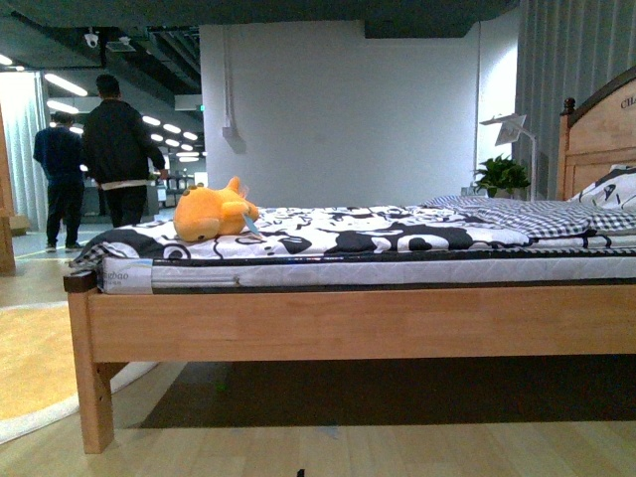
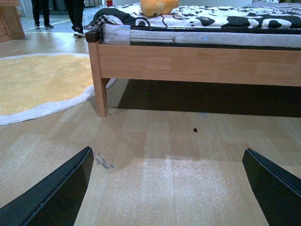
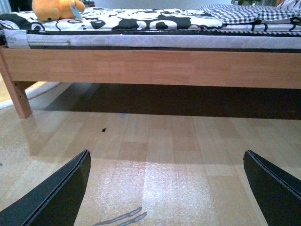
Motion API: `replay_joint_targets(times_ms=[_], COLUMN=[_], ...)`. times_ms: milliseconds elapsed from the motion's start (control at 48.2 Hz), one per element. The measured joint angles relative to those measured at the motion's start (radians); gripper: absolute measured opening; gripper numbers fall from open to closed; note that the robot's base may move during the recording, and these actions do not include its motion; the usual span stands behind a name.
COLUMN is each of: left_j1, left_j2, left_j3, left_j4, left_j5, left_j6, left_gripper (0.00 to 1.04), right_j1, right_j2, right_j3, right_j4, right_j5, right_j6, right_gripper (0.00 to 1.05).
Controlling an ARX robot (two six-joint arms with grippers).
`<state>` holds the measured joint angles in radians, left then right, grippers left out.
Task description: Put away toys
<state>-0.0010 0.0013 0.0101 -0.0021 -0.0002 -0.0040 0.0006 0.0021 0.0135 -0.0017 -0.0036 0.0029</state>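
An orange-yellow plush animal [image 1: 212, 212] lies on the black-and-white patterned bed cover near the foot end of the wooden bed [image 1: 348, 323]. It also shows in the left wrist view [image 2: 159, 6] and the right wrist view [image 3: 55, 9]. My left gripper [image 2: 169, 188] is open and empty, low over the wooden floor, well short of the bed. My right gripper [image 3: 167, 188] is open and empty too, also low over the floor in front of the bed. Neither gripper shows in the front view.
A yellow round rug with a white border [image 2: 37, 82] lies on the floor left of the bed leg [image 2: 99, 89]. Two people [image 1: 117, 149] stand beyond the bed's foot end. A headboard [image 1: 599, 129], a pillow and a potted plant [image 1: 502, 177] are at the right.
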Motion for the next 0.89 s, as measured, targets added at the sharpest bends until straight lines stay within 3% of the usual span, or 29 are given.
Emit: replay_joint_targets(times_ms=[893], left_j1=[0.0], left_j2=[0.0], left_j3=[0.0], left_j4=[0.0], left_j5=[0.0], left_j6=[0.0], left_gripper=[0.99], right_j1=[0.0], right_j2=[0.0], right_j3=[0.0], right_j4=[0.0], right_j5=[0.0], right_j6=[0.0], right_gripper=[0.98])
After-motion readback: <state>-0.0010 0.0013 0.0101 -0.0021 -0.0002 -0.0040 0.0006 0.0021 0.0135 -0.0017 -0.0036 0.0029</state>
